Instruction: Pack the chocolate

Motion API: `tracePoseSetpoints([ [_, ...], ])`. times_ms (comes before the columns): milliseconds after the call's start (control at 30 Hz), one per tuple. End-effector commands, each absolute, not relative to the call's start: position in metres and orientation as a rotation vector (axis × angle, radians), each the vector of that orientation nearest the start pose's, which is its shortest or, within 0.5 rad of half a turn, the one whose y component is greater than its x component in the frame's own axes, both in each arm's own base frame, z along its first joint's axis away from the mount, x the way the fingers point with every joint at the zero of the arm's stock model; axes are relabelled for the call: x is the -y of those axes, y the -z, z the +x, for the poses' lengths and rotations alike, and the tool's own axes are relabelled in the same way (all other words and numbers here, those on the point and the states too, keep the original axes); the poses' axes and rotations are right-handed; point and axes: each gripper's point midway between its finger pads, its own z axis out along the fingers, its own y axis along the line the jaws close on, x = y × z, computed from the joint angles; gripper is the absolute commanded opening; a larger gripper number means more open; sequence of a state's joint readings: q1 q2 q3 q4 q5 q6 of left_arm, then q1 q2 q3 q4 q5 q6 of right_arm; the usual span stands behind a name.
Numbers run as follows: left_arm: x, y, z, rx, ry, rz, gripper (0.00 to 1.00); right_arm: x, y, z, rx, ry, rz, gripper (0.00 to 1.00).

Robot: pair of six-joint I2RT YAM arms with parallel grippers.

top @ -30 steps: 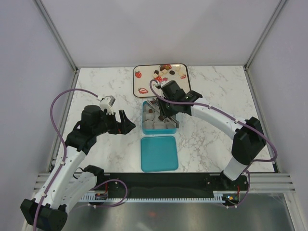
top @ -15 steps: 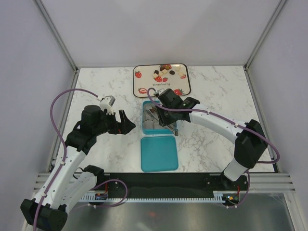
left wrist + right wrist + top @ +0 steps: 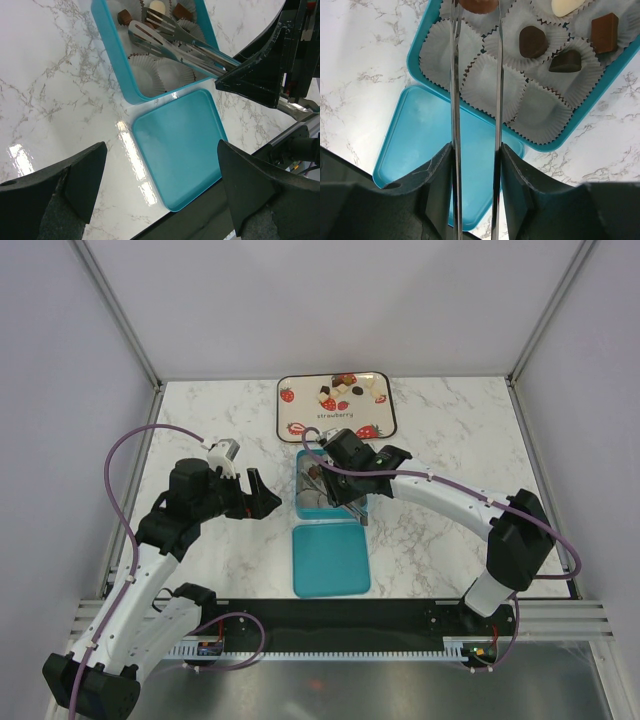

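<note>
My right gripper (image 3: 352,502) is shut on metal tongs (image 3: 454,95). The tongs are empty over a milk-brown chocolate (image 3: 477,4), above the left cups of the open teal box (image 3: 415,55). In the box, dark pieces (image 3: 532,41), a milk-brown square (image 3: 605,31) and a white piece (image 3: 567,6) sit in paper cups; several cups (image 3: 490,87) are empty. The box (image 3: 301,502) stands mid-table. More chocolates (image 3: 345,388) lie on the strawberry tray (image 3: 385,410). My left gripper (image 3: 268,498) is open and empty, left of the box. The left wrist view shows the tongs (image 3: 175,45) over the box (image 3: 117,55).
The teal lid (image 3: 331,558) lies flat in front of the box, near the table's front edge; it also shows in the left wrist view (image 3: 180,145) and the right wrist view (image 3: 420,145). A black strip runs along the front edge.
My right gripper has drawn back from the tray side toward the front, bringing the tongs over the box. The left arm has not moved.
</note>
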State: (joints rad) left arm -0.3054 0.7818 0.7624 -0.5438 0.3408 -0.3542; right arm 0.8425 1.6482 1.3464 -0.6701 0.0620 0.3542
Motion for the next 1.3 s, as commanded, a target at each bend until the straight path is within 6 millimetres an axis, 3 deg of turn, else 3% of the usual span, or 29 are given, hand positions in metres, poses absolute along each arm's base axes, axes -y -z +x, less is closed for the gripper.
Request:
tracePoseSetpoints([
  [0,0.145,-0.198,0.223,-2.170,0.732,0.183,1.00,-0.304,-0.139,0.266,-2.492,-0.375,-0.578,0.47],
  [667,0.146,-0.198,0.223,-2.169,0.733,0.185,1.00,-0.309,-0.151,0.277,-2.460,-0.348,-0.587,0.51],
  [1000,0.146,-0.199,0.223,-2.167,0.734,0.184,1.00,-0.323,-0.198,0.284,-2.374,-0.425,-0.615,0.51],
  [1067,0.146,-0.199,0.223,-2.164,0.737,0.187,1.00,-0.322,-0.207,0.292,-2.348,-0.404,-0.610,0.51],
  [1267,0.147,-0.200,0.222,-2.164,0.741,0.189,1.00,-0.299,-0.218,0.349,-2.314,-0.318,-0.521,0.50],
])
